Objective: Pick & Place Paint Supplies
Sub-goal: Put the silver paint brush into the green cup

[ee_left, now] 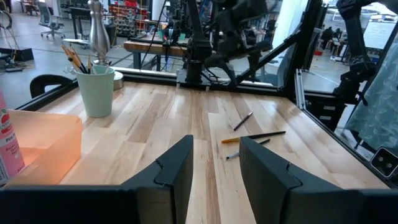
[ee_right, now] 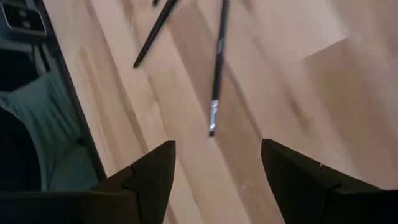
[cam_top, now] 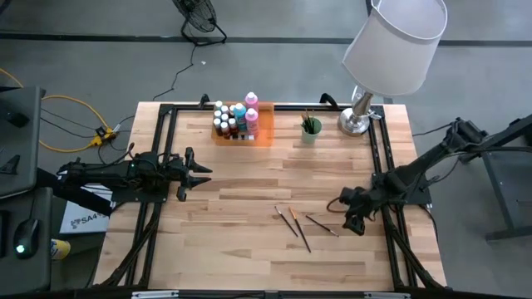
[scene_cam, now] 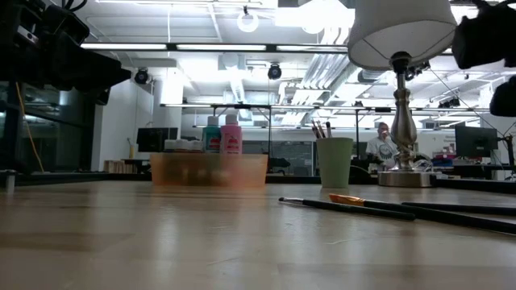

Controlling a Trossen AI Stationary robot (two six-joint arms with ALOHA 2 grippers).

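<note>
brushes (cam_top: pixel 297 224) lie loose on the table (cam_top: pixel 249 241); right gripper (cam_top: pixel 352 218) hovers spread beside them, left gripper (cam_top: pixel 199 174) parted, empty.

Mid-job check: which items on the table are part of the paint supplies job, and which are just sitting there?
Job items: paint bottles, orange tray, green cup, loose paintbrushes near the open right hand.
Bystander: lamp.
</note>
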